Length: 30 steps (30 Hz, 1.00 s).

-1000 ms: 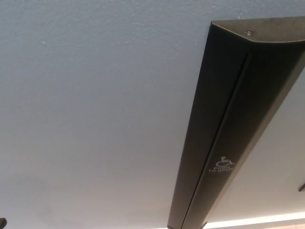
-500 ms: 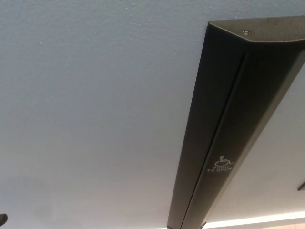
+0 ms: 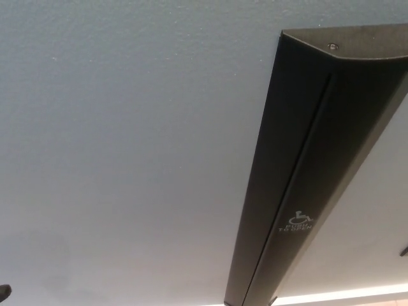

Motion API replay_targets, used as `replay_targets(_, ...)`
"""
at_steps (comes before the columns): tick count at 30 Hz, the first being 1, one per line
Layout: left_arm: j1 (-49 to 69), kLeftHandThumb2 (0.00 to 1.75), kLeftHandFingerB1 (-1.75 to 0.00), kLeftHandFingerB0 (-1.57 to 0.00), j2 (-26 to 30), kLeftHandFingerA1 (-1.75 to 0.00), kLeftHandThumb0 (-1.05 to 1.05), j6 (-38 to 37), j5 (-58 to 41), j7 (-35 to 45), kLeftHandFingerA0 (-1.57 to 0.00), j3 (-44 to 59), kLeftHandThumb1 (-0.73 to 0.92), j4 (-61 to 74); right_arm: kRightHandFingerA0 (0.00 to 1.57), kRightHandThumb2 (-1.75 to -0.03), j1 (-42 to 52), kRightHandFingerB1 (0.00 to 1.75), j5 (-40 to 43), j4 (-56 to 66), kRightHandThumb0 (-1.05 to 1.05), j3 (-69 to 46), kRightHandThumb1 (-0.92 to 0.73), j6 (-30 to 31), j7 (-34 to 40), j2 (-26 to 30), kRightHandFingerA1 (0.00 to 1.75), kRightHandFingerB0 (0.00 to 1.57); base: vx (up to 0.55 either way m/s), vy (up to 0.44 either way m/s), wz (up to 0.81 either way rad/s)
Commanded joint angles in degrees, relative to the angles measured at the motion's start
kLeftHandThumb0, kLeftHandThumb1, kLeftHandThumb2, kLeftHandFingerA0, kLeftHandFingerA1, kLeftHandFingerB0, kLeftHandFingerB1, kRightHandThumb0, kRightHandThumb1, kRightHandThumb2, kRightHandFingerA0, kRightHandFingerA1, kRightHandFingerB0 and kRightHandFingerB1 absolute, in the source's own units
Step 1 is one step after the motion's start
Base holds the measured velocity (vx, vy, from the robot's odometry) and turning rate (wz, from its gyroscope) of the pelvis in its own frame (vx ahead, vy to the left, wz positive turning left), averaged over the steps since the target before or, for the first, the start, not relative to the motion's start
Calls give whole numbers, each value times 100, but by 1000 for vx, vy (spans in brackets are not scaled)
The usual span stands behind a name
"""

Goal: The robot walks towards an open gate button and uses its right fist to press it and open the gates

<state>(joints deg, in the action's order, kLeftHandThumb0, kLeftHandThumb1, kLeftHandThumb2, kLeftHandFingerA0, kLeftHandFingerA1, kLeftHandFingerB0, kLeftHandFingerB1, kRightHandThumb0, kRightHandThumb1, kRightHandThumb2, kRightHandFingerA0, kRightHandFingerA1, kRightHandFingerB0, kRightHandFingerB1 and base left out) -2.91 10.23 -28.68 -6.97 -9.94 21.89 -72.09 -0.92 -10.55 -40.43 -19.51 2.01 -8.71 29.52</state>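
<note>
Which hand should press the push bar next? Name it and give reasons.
Right, though tentatively. The black push bar with its wheelchair label stands on the robot's right side of the grey wall. Neither hand clearly shows.

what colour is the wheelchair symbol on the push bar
White, printed on the black push bar; the wheelchair symbol shows in the head view.

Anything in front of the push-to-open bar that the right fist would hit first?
Nothing visible blocks it. The long black push bar stands bare against the blue-grey wall, its wheelchair label uncovered. Neither hand is clearly in view, so the fist's own path cannot be checked.
</note>
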Motion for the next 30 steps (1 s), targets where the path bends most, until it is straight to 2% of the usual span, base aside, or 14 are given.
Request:
replay_targets(1, -52, 108, -63, -95, 202, -92, 2, 452, 42, 44, -104, -70, 51, -131, 103, -113, -57, 95, 36, -538, -14, 226, -48, -383, 626, -320, 121, 93, 0, 0, 0)
replay_targets(7, -88, 106, -62, -94, 229, -90, 0, 570, 74, -20, -104, -157, 52, -150, 107, -115, -103, 96, 147, -916, -14, 314, -49, -659, 891, -541, 118, 94, 0, 0, 0)
replay_targets(12, -96, 105, -63, -94, 210, -91, -2, 602, 35, -22, -104, -155, 54, -180, 103, -116, -96, 97, 216, -1060, -14, 366, -46, -904, 1002, -696, 119, 95, 0, 0, 0)
replay_targets(25, -97, 99, -61, -93, 225, -88, -3, 709, 63, -99, -104, -200, 56, -198, 105, -113, -119, 96, 320, -1150, -15, 577, -50, -1134, 991, -767, 114, 93, 0, 0, 0)
replay_targets(29, -96, 96, -61, -92, 217, -87, -2, 722, 44, -115, -104, -203, 58, -203, 104, -112, -159, 92, 299, -1201, -14, 678, -52, -1142, 1037, -787, 110, 90, 0, 0, 0)
replay_targets(30, -110, 93, -60, -93, 216, -87, -3, 738, 54, -121, -105, -214, 59, -209, 100, -110, -128, 85, 272, -1192, -9, 723, -52, -1200, 1053, -816, 103, 81, 0, 0, 0)
